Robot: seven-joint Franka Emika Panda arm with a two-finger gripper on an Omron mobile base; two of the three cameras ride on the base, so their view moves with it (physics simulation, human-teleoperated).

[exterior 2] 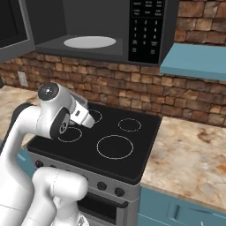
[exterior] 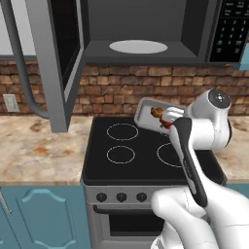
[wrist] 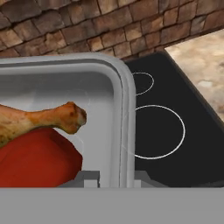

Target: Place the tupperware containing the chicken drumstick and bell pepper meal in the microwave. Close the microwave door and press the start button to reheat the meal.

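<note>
Claw pinching tupperware rim above stove | lift level into microwave, centre on turntable plate

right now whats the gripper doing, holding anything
gripper: closed on the rim of the tupperware, held above the stove, with the drumstick and red pepper inside

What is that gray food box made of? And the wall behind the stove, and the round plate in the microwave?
The tupperware looks like smooth, pale gray plastic: thick rounded rim, soft sheen. The wall looks like rough red-brown brick with dark mortar lines between the blocks. The turntable plate is flat, plain white and matte; it could be glass or ceramic, the look doesn't settle which.
</note>
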